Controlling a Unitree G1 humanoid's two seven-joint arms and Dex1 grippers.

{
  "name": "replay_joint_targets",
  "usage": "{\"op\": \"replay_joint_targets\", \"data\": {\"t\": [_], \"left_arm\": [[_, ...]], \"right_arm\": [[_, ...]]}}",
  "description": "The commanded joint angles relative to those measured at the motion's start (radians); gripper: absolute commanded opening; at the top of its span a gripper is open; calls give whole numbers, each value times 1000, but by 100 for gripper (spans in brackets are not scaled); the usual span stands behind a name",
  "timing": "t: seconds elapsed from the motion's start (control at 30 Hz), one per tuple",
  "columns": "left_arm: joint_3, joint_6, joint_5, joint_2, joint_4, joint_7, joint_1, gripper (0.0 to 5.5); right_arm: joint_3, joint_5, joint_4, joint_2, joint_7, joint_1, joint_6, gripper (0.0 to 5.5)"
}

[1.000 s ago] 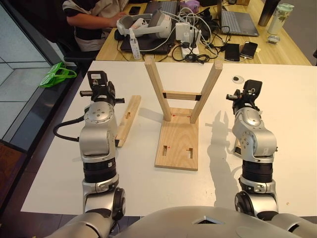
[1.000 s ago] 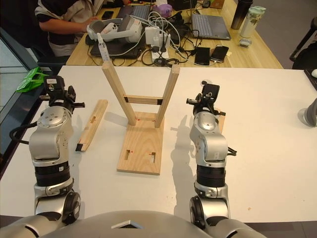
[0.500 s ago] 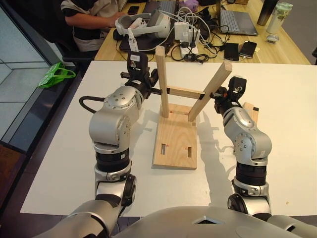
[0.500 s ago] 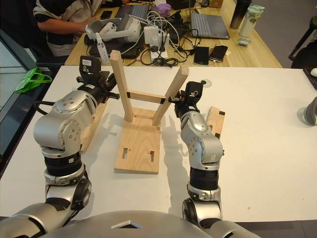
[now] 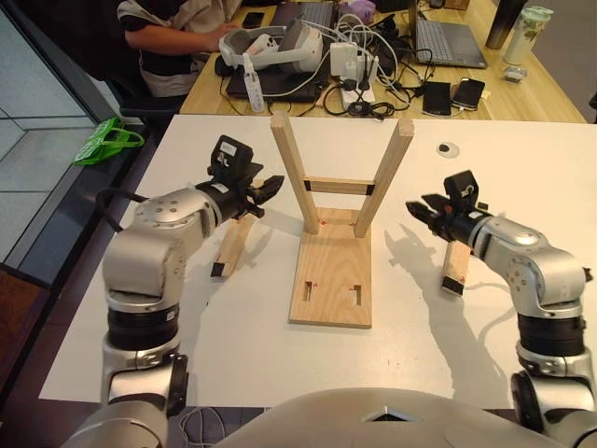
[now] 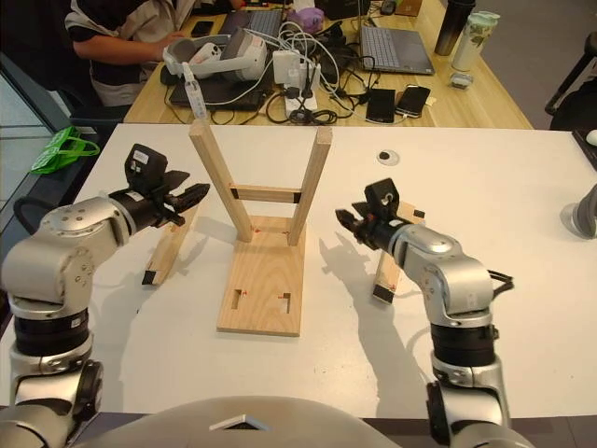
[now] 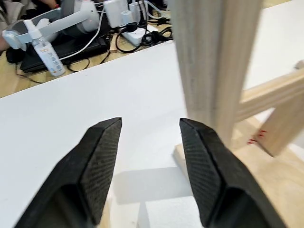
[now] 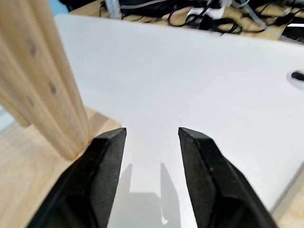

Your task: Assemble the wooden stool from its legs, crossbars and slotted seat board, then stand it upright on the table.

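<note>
Half a second ago both grippers were up against the two standing legs and the frame leaned to the right. Now both arms have drawn back outward and the frame stands straight again.

The left gripper hovers just left of the left standing leg, apart from it, its two dark fingers partly open with nothing between them. In the left wrist view the leg rises just past one fingertip.

The right gripper hangs to the right of the right standing leg, apart from it. It is also partly open and holds nothing, with bare tabletop showing between its pads.

The slotted seat board lies flat at the middle of the white table. The two legs stand in its far end, joined by a crossbar about halfway up. Two slots near the board's near end stand unfilled.

A loose leg lies flat on the table left of the board, below the left gripper. A second loose leg lies flat to the right, partly under the right forearm.

Beyond the table's far edge is a wooden desk holding cables, phones and a laptop.
</note>
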Motion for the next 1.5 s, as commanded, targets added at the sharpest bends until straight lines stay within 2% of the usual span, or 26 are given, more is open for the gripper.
{"op": "replay_joint_targets", "data": {"t": [0.03, 0.1, 0.2, 0.37, 0.47, 0.73, 0.83, 1.1, 1.3, 1.5], "left_arm": [[-8, 24, -136, 136, -122, -195, 143, 293], [-107, -17, -138, 221, -181, -270, 233, 319], [-212, -86, -107, 286, -198, -318, 271, 325], [-431, -259, 42, 385, -165, -406, 232, 325], [-492, -341, 90, 422, -148, -470, 222, 325], [-603, -460, 217, 408, -50, -534, 183, 325], [-632, -449, 264, 357, -9, -509, 142, 325], [-628, -424, 375, 178, 196, -365, -5, 325], [-604, -453, 422, 117, 313, -315, -69, 325], [-564, -417, 397, 118, 241, -322, -25, 325]], "right_arm": [[57, 149, -165, -121, 187, 100, 102, 271], [100, 227, -269, -174, 292, 155, 102, 301], [165, 228, -298, -201, 329, 170, 68, 330], [398, 54, -278, -284, 408, 102, -112, 330], [493, -41, -266, -309, 452, 83, -230, 330], [591, -171, -185, -287, 448, 57, -308, 330], [598, -212, -146, -259, 417, 52, -314, 330], [534, -292, 10, -121, 262, -5, -337, 330], [483, -341, 111, -50, 180, -49, -383, 330], [428, -367, 111, -65, 162, -50, -393, 330]]}}
